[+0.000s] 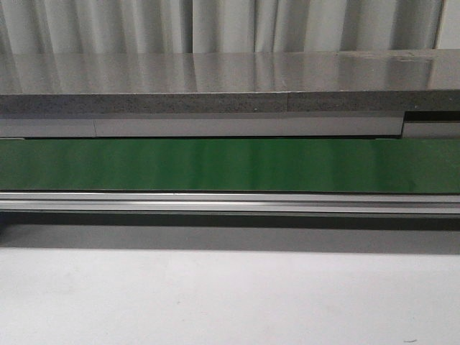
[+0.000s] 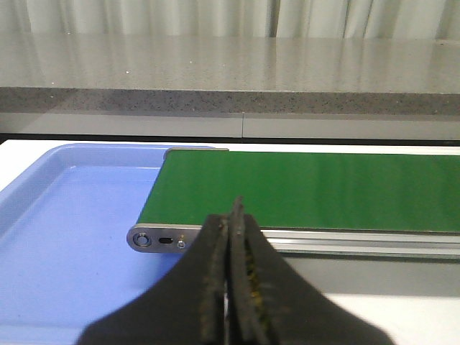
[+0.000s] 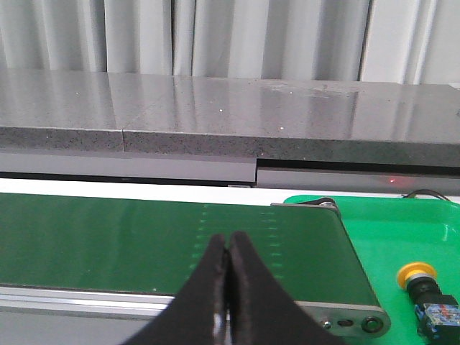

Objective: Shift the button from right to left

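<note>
The button (image 3: 425,290), a yellow-orange round cap on a black body with a bluish label, lies in the green tray (image 3: 392,237) at the right end of the green conveyor belt (image 3: 144,244); it shows only in the right wrist view. My right gripper (image 3: 228,241) is shut and empty, hanging over the belt's near side, left of the button. My left gripper (image 2: 233,212) is shut and empty by the belt's left end (image 2: 162,239), beside the blue tray (image 2: 65,237). Neither gripper shows in the front view.
The belt (image 1: 230,165) runs across the front view between a grey stone counter (image 1: 215,86) behind and its metal rail (image 1: 230,203) in front. White table surface (image 1: 215,295) lies in front of the rail. Curtains hang behind the counter.
</note>
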### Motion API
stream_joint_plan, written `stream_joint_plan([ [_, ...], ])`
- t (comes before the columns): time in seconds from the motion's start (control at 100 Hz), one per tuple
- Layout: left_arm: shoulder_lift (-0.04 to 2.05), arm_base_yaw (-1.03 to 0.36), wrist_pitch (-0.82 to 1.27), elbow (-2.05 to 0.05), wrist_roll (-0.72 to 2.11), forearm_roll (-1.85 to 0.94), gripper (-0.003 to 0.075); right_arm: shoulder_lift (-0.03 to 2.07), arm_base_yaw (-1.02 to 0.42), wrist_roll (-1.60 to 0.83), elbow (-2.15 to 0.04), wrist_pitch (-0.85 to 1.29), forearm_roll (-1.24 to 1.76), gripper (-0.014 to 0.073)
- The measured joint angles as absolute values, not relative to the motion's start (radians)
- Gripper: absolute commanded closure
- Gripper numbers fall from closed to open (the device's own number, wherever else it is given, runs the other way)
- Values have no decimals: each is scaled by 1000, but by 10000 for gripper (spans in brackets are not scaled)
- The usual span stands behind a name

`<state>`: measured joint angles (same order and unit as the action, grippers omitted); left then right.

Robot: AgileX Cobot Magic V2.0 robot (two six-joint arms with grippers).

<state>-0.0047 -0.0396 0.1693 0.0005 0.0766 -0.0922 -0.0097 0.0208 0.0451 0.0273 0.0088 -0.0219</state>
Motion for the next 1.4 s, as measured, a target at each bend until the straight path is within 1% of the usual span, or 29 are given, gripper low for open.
stream_joint_plan([
  [0.43,-5,-40,169,0,77,-92,741,-10,21,45,24,23,-22,654],
  [0.54,-5,-40,169,0,77,-92,741,-10,21,45,-32,117,-22,654],
  [0.78,-5,-40,169,0,77,-92,741,15,21,45,-314,434,-22,654],
  [0.88,-5,-40,169,0,77,-92,741,75,21,45,-414,522,-27,654],
  [1.04,-5,-40,169,0,77,-92,741,195,21,45,-542,606,-27,654],
  [1.4,-5,-40,169,0,77,-92,741,517,21,57,-694,656,-29,654],
])
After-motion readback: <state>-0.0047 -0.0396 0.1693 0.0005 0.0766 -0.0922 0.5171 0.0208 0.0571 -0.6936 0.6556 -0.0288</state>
